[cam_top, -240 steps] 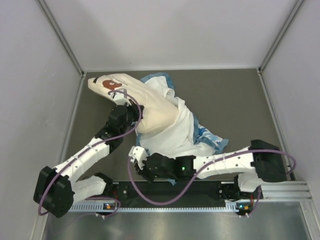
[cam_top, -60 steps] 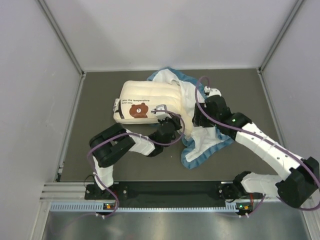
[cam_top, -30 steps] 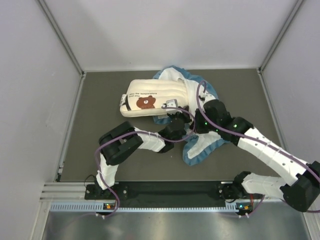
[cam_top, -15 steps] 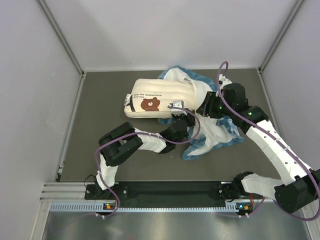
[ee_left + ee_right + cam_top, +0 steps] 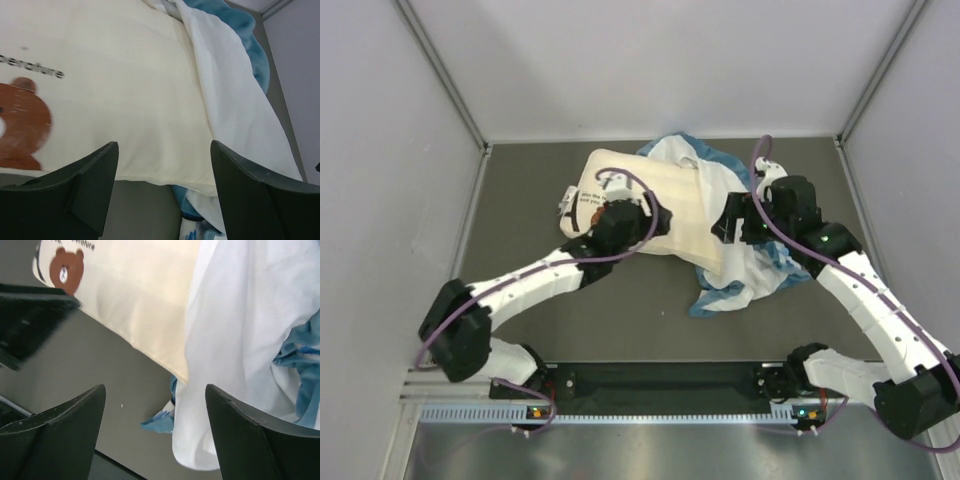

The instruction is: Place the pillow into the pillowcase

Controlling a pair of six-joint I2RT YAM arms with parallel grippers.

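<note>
- Hovers with left gripper (image 5: 164,150) spread wide, empty, pillow (image 5: 125,100) just beneath.
- Holds right gripper (image 5: 155,390) wide, empty, pillowcase (image 5: 240,340) below.
- Differs from a second ago: both then shut.

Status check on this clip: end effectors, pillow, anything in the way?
Left end effector open over pillow. Right end effector open, empty. Pillow's right end covered by pillowcase, bear end out. Loose fabric bunched there.

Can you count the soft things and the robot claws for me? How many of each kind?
pillow: 1
pillowcase: 1
claws: 2, the left claw and the right claw
Total: 4
</note>
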